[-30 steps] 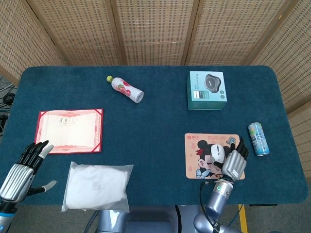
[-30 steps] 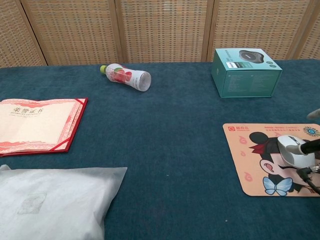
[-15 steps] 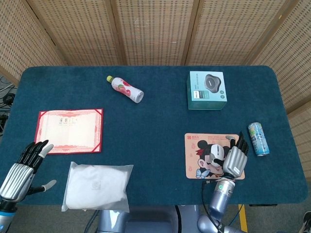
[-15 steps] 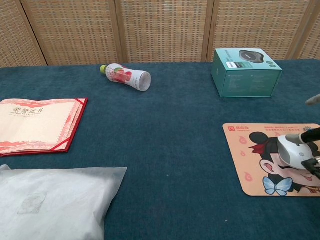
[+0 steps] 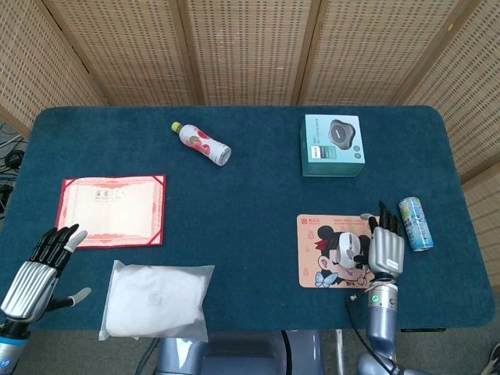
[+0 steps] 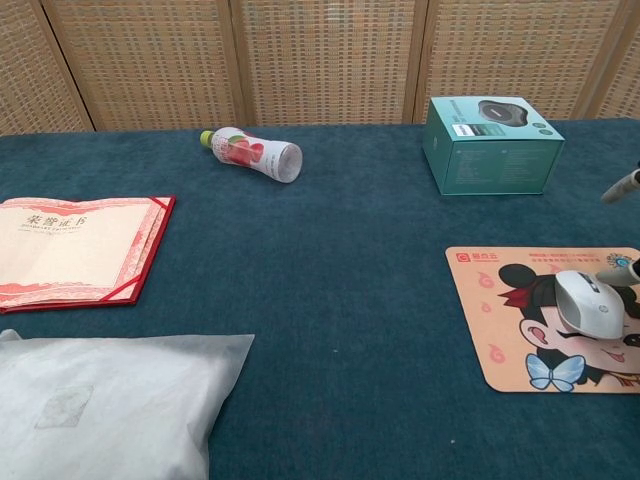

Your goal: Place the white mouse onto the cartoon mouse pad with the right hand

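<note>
White mouse (image 6: 592, 302) flat on cartoon mouse pad (image 6: 500, 330) (long axis front-to-back)

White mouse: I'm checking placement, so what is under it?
The white mouse rests on the cartoon mouse pad, over the character's face. The print beneath it is covered.

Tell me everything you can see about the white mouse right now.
The white mouse is a smooth, rounded plastic-looking shell, white to pale grey, with a seam down its front. It lies flat, right way up, on the middle of the cartoon mouse pad, over the printed character's face. No cable shows. The right hand sits just to its right with fingers extended; in the chest view a fingertip sits close by its far edge, and whether it touches is unclear.
</note>
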Action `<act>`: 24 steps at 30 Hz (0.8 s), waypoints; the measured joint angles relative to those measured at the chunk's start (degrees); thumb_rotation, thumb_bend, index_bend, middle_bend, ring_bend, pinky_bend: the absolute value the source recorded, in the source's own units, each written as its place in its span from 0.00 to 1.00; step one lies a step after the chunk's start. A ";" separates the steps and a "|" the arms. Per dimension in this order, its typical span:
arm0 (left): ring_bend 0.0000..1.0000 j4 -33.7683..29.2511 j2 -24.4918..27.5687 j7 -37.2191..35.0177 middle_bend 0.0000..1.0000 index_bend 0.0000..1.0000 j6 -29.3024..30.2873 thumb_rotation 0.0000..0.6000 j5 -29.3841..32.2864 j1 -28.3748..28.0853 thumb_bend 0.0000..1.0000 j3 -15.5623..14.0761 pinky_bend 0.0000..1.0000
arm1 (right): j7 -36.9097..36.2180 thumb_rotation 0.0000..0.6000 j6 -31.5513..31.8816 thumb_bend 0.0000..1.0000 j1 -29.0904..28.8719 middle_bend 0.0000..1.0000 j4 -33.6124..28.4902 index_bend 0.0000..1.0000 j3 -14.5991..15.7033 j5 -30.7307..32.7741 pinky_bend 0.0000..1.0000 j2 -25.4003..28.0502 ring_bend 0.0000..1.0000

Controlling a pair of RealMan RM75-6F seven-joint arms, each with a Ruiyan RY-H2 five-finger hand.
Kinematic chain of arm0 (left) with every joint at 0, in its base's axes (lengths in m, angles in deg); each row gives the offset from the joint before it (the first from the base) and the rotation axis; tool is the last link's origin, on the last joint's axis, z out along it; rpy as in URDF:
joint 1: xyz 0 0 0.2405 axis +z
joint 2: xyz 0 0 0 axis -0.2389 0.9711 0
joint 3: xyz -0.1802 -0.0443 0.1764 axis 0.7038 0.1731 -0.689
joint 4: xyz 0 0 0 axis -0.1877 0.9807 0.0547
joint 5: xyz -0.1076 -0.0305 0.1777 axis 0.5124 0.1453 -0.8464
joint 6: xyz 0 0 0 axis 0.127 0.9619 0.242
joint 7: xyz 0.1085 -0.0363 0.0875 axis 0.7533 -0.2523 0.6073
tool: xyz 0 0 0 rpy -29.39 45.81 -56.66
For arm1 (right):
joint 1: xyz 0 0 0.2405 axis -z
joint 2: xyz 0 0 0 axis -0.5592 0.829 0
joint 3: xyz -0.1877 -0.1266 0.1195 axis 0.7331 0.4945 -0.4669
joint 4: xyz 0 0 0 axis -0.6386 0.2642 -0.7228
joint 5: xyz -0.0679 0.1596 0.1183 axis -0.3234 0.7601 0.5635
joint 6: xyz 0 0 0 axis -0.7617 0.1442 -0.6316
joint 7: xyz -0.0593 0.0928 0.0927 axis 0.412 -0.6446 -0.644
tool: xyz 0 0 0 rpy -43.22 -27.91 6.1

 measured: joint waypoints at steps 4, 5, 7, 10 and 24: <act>0.00 0.09 -0.36 0.85 0.00 0.00 -0.40 1.00 0.30 -0.07 0.15 0.07 0.00 | -1.08 1.00 -3.39 0.00 0.16 0.00 0.18 0.26 2.09 -1.55 0.00 4.05 0.00; 0.00 0.09 -0.44 1.03 0.00 0.00 -0.52 1.00 0.44 -0.09 0.15 0.11 0.00 | -1.46 1.00 -4.16 0.00 0.19 0.00 0.27 0.26 2.60 -2.01 0.00 5.06 0.00; 0.00 0.12 -0.57 1.31 0.00 0.00 -0.70 1.00 0.70 -0.12 0.15 0.21 0.00 | -2.54 1.00 -5.65 0.00 0.33 0.00 0.50 0.26 3.89 -3.33 0.00 7.39 0.00; 0.00 0.17 -0.74 1.73 0.00 0.00 -0.93 1.00 1.06 -0.17 0.15 0.36 0.00 | -4.90 1.00 -6.96 0.00 0.66 0.00 0.69 0.26 5.40 -5.68 0.00 10.28 0.00; 0.00 0.66 -1.90 4.42 0.00 0.00 -1.85 1.00 2.76 -0.27 0.15 1.07 0.00 | -13.00 1.00 -6.65 0.00 3.26 0.00 1.97 0.11 10.50 -14.82 0.00 19.22 0.00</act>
